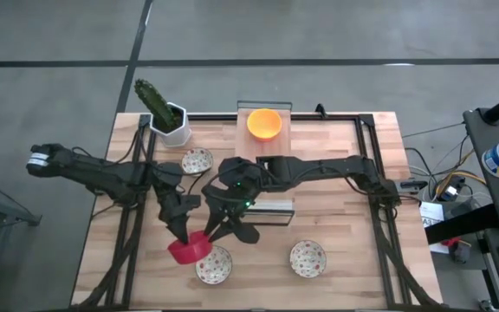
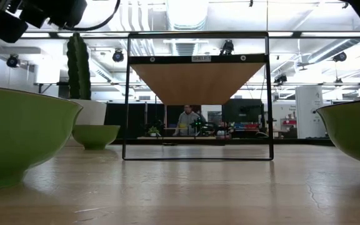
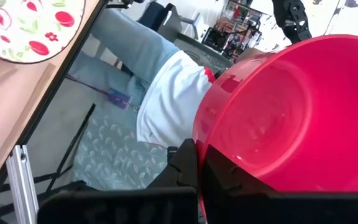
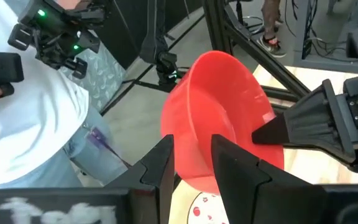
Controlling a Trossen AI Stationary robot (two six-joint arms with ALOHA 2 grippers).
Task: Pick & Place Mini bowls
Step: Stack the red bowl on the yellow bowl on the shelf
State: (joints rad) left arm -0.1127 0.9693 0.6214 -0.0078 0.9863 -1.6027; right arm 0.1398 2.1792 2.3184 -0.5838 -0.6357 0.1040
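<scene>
Red bowl (image 3: 291, 118) fills the left wrist view, tipped up on its edge. Its rim is pinched tight in the left gripper (image 3: 199, 171), whose fingers are pressed together on the wall. The right gripper (image 4: 191, 163) meets the same bowl from the other side. Its fingers (image 4: 164, 163) are spread, one on each side of the rim, and I cannot tell whether they touch it.

From above, the red bowl hangs over the near left part of the table (image 1: 353, 199), close to the near edge. It is just beside a patterned bowl (image 1: 214, 264) that sits by that edge. Both arms meet at the red bowl, left of the middle, so that corner is crowded.

A second patterned bowl (image 1: 307, 258) lies near the same edge, well apart to the right, with bare wood between the two. A third (image 1: 197, 160) sits left of centre, partly hemmed in by the left arm. The orange bowl (image 1: 264, 123) stands on a raised wooden shelf (image 1: 282, 139) at the far edge. The cactus pot (image 1: 167, 117) is near it, at the far left corner.

Most of the right side of the table is open wood, from the right arm out to the right edge.

Beyond the near edge, a person (image 4: 36, 112) in a white top and jeans stands close to the table, just behind the held bowl.
</scene>
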